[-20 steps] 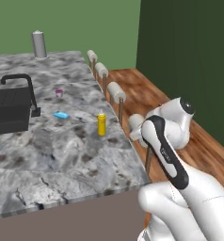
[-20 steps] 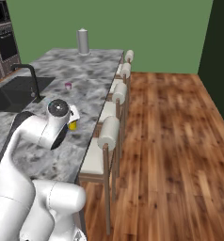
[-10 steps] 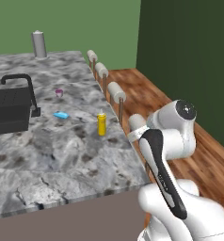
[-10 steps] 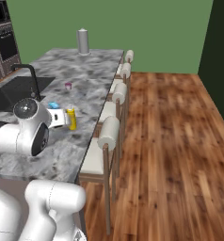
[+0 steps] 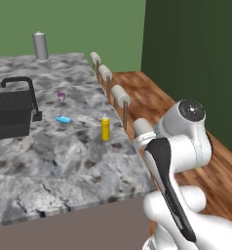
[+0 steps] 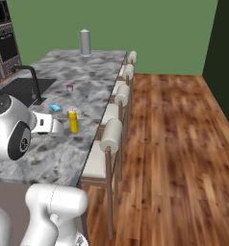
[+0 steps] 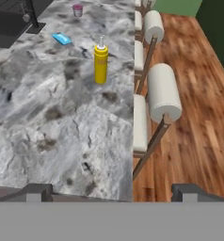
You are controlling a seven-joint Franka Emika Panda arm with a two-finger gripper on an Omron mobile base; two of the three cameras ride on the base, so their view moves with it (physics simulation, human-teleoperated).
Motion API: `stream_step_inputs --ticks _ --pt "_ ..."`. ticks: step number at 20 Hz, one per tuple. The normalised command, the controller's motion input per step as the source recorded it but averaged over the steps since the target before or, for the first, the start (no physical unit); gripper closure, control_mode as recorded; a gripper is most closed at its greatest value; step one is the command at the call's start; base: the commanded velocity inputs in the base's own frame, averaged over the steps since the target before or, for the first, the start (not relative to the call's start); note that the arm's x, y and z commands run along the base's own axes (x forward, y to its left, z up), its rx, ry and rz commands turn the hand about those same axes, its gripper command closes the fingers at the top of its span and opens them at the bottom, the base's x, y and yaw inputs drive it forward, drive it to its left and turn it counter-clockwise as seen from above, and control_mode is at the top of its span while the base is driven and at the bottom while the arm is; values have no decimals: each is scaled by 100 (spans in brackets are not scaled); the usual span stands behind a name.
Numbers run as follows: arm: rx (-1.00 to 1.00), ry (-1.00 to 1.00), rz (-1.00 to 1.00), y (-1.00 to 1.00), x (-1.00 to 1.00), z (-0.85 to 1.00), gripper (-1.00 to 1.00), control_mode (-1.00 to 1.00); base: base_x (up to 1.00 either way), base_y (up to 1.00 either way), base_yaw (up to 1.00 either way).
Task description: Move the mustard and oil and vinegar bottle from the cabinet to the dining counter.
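- Already on the dining table (image 5: 64, 161), beside the stools (image 6: 111, 137), the mustard (image 7: 100, 63) stands upright near its edge: that half looks done.
- Still to fetch, I judge: the oil and vinegar bottle from the cabinet.
- Jaws (image 7: 111, 190) spread fully wide, holding nothing, well back from the mustard.

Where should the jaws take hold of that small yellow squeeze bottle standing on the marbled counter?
Grip the small yellow squeeze bottle around its straight cylindrical body, below the narrow white nozzle, coming in level from the stool-side edge of the grey marbled counter. It stands upright with clear space around it.
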Motion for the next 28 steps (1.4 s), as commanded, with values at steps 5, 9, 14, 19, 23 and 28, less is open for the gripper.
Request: stream_step_inputs --ticks 5,9,14,19,23,28 --pt "0 3 -3 0 -46 15 -100 -100 0 0 0" --pt "0 0 0 0 -10 2 -100 -100 0 0 0" --pt "0 0 0 0 0 0 -100 100 -4 0 0" --pt "0 -14 4 10 -52 0 -100 -100 0 0 0" --pt "-3 -31 12 17 -68 0 -100 -100 0 0 0" --pt "-19 -33 41 57 -35 -12 -100 -100 0 0 0"
